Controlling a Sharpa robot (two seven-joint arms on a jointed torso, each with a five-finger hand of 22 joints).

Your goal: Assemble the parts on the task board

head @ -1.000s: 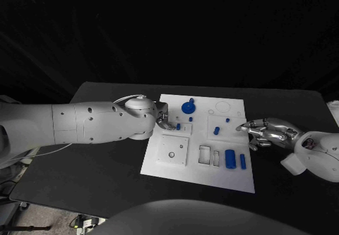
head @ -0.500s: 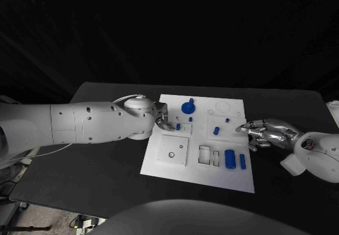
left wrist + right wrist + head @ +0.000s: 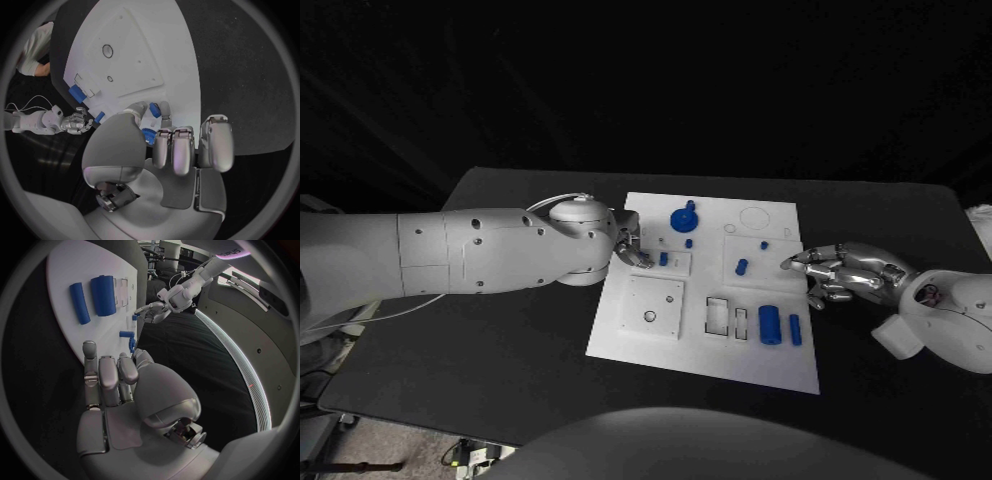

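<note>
The white task board (image 3: 711, 345) lies mid-table. My left hand (image 3: 633, 246) is at its left edge, where thumb and a finger are close to a small blue peg (image 3: 664, 258) but hold nothing; the left wrist view shows that peg (image 3: 149, 135) beyond the fingertips of the left hand (image 3: 172, 150). My right hand (image 3: 845, 271) hovers at the board's right edge with its fingers loosely bent and nothing in them. A round blue knob (image 3: 685, 218) stands near the far edge. A thick blue cylinder (image 3: 770, 323) and a thinner one (image 3: 795, 329) lie near the front right, and both, the thick cylinder (image 3: 103, 288) and the thinner one (image 3: 79, 296), lie ahead of the right hand (image 3: 125, 385).
Small blue pegs (image 3: 743, 267) stand in the board's middle, another (image 3: 766, 244) further back. A square plate with a hole (image 3: 653, 305) and two rectangular slots (image 3: 717, 316) sit on the front half. Black table (image 3: 488, 350) surrounds the board.
The left forearm has shifted very slightly. Both hands and the parts stay where they were.
</note>
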